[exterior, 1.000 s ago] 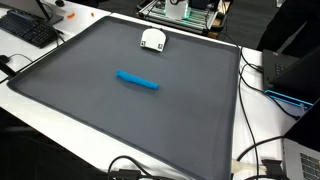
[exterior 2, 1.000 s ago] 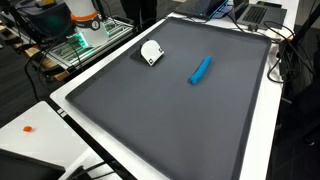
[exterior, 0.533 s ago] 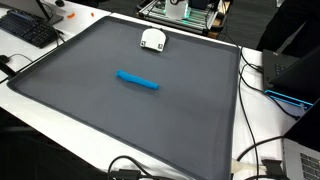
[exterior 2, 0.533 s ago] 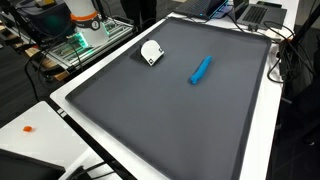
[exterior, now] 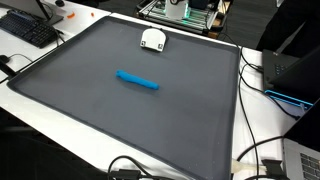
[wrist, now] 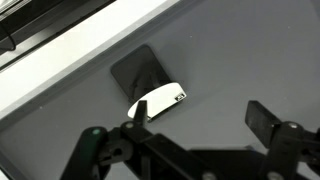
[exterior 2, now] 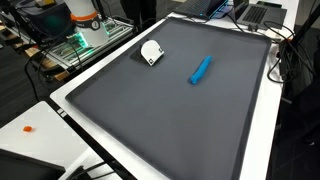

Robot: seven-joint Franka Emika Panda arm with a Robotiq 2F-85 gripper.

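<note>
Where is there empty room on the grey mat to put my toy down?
The mat is bare from the blue stick to the near edge, and on both sides of it. Smaller gap between stick and white thing. Crowded off the mat: cables, keyboard.

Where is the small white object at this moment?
In both exterior views the small white object lies near an edge of the grey mat, apart from the blue cylinder; the wrist view shows it before the open end effector.
</note>
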